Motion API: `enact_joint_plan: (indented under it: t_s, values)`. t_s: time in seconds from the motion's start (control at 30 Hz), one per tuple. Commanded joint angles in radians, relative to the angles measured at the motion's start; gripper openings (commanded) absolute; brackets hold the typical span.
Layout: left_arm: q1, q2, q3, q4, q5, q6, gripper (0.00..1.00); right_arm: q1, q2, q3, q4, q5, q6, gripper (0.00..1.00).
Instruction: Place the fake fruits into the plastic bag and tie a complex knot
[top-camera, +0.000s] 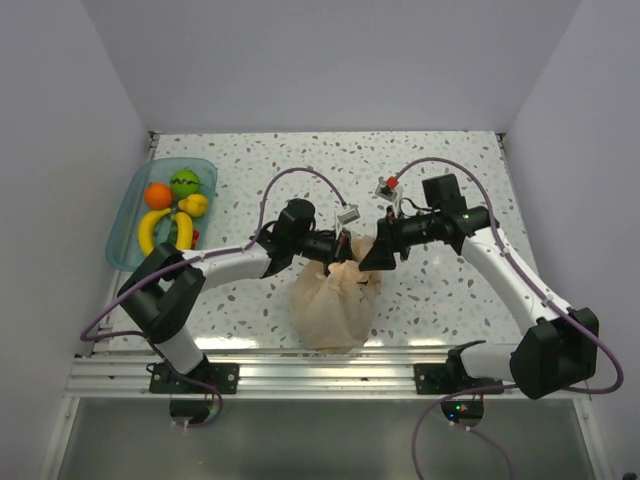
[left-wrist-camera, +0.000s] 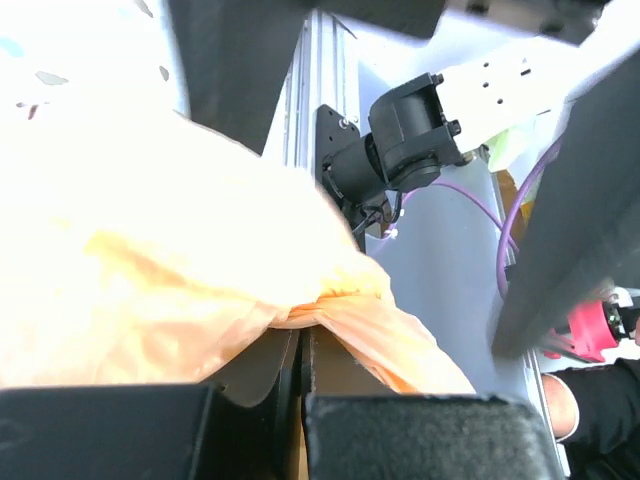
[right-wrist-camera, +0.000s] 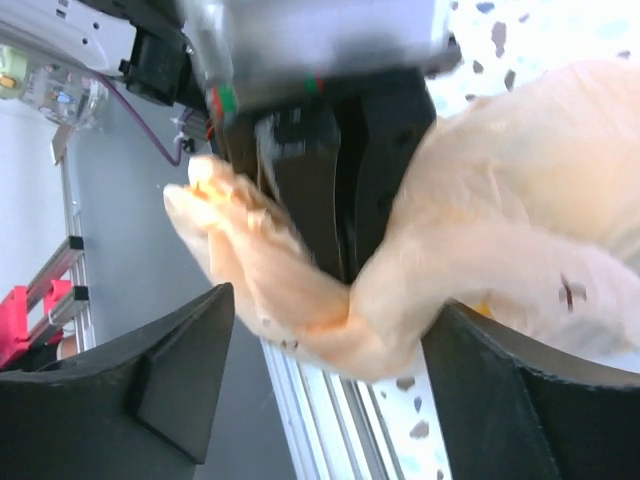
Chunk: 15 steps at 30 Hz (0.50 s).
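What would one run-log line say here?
left tool: shut on plastic bag neck | right tool: open around it | fruits: some in blue tray

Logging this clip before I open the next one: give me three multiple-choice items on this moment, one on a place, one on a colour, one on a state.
1. Where do the fake fruits that can be seen lie?
A. In the blue tray on the left
B. On the rail between the arm bases
C. Beside the right arm's elbow

2. What colour is the plastic bag?
A. Clear blue
B. Black
C. Peach-orange

3. How do the fingers of the left gripper stand?
A. Spread wide with nothing between them
B. Shut on a fold of the bag
C. Shut on a banana

Answers:
1. A, since the top view shows orange, green and yellow pieces inside the tray.
2. C, since all three views show that tint.
3. B, since the left wrist view shows orange plastic pinched where they meet.
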Motion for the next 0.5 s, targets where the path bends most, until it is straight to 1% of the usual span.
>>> enact_joint_plan:
  t_s: [0.0, 0.07, 0.1, 0.17, 0.23, 0.3, 0.33, 0.4, 0.43, 0.47]
  values:
    - [0.010, -0.017, -0.008, 0.068, 0.030, -0.024, 0.00, -0.060, -0.045, 0.059, -0.299, 0.005, -0.248, 0.75]
    - [0.010, -0.020, -0.008, 0.071, 0.035, -0.028, 0.00, -0.085, -0.044, 0.069, -0.402, -0.007, -0.305, 0.64]
    - [0.010, -0.019, -0.008, 0.075, 0.036, -0.028, 0.00, -0.091, -0.042, 0.068, -0.424, -0.009, -0.342, 0.55]
    - [0.010, -0.019, -0.007, 0.075, 0.041, -0.030, 0.00, -0.098, -0.039, 0.056, -0.427, -0.019, -0.345, 0.53]
    - [0.012, -0.020, -0.007, 0.080, 0.047, -0.030, 0.00, -0.098, -0.039, 0.030, -0.392, -0.031, -0.298, 0.50]
    - [0.012, -0.020, -0.008, 0.091, 0.049, -0.045, 0.00, -0.098, -0.041, 0.010, -0.306, -0.047, -0.249, 0.48]
    - [0.012, -0.022, -0.010, 0.103, 0.052, -0.050, 0.00, -0.097, -0.039, -0.003, -0.285, -0.051, -0.214, 0.41]
    - [0.010, -0.024, -0.013, 0.111, 0.049, -0.051, 0.00, -0.097, -0.033, -0.010, -0.223, -0.070, -0.163, 0.33]
    - [0.010, -0.021, -0.013, 0.112, 0.046, -0.053, 0.00, -0.097, -0.035, -0.019, -0.194, -0.074, -0.137, 0.27]
    - [0.010, -0.017, -0.013, 0.115, 0.047, -0.059, 0.00, -0.097, -0.033, -0.024, -0.133, -0.084, -0.114, 0.22]
